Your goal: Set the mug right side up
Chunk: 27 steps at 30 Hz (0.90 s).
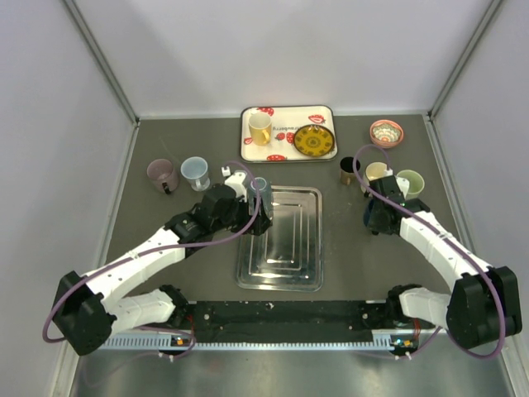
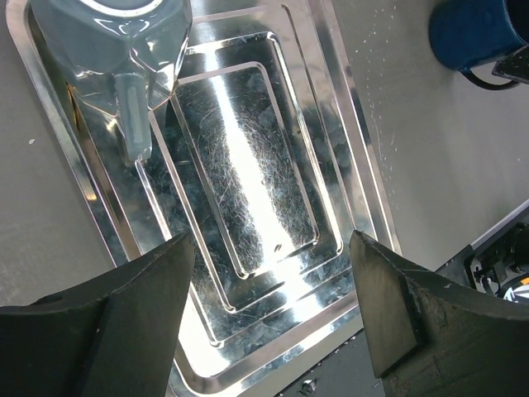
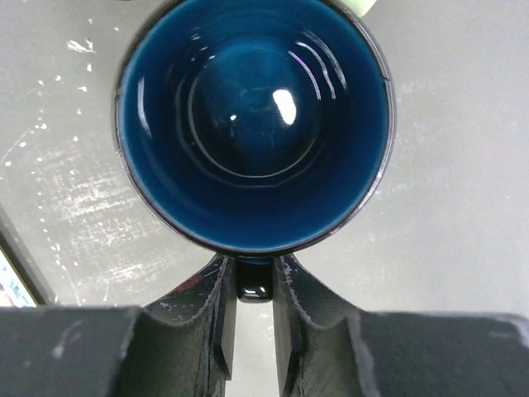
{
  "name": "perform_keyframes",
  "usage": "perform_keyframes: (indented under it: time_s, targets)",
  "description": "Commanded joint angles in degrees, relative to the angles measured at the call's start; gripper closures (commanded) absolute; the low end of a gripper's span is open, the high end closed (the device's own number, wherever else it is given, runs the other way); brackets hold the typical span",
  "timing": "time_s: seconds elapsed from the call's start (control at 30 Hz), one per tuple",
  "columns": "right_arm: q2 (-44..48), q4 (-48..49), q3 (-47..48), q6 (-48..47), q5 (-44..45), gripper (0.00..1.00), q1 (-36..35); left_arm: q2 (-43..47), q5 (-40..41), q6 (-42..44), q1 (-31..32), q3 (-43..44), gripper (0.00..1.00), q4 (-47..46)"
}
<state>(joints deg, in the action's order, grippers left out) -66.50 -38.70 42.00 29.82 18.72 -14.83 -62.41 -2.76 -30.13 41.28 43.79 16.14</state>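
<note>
My right tool (image 3: pixel 250 266) pinches the handle (image 3: pixel 254 288) of the blue mug (image 3: pixel 252 124), mouth up. I should release only once it sits flat. My left tool (image 2: pixel 271 240) stands wide.

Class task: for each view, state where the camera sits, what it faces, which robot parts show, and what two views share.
Top external: above and behind, looking down on the table; left arm and right arm show.
Left wrist: on the left arm, facing the metal tray; its open fingers show.
Right wrist: looking into the blue mug; its fingers pinch the handle.
Shared: both wrist views show the blue mug.
</note>
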Motion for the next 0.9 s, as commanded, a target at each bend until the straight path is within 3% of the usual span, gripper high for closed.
perform_keyframes:
  time_s: [0.0,0.07,0.17,0.7,0.87]
  targets:
    - [0.1,2.7,1.4,-0.8,-1.1,0.86,0.7,-0.4,-1.1,-0.5,-0.1,0.5,0.2,-3.2]
    - [0.4,2.7,1.4,-1.0,-0.9,0.95,0.8,-0.7,-1.4,-0.7,-0.1,0.5,0.2,-3.2]
    - [0.9,2.4,1.4,-1.2,-1.3,1.0,0.8,-0.7,-1.4,-1.1,0.0,0.2,0.2,-3.6]
    - [13.7,-1.1,0.3,-4.1,-2.7,1.0,-6.3,2.3,0.8,-3.1,-0.1,-0.7,0.22,-4.5]
    - [20.2,1.1,-0.5,-2.3,-7.8,1.0,-8.6,3.9,0.0,-4.3,0.0,-1.9,0.22,-5.9]
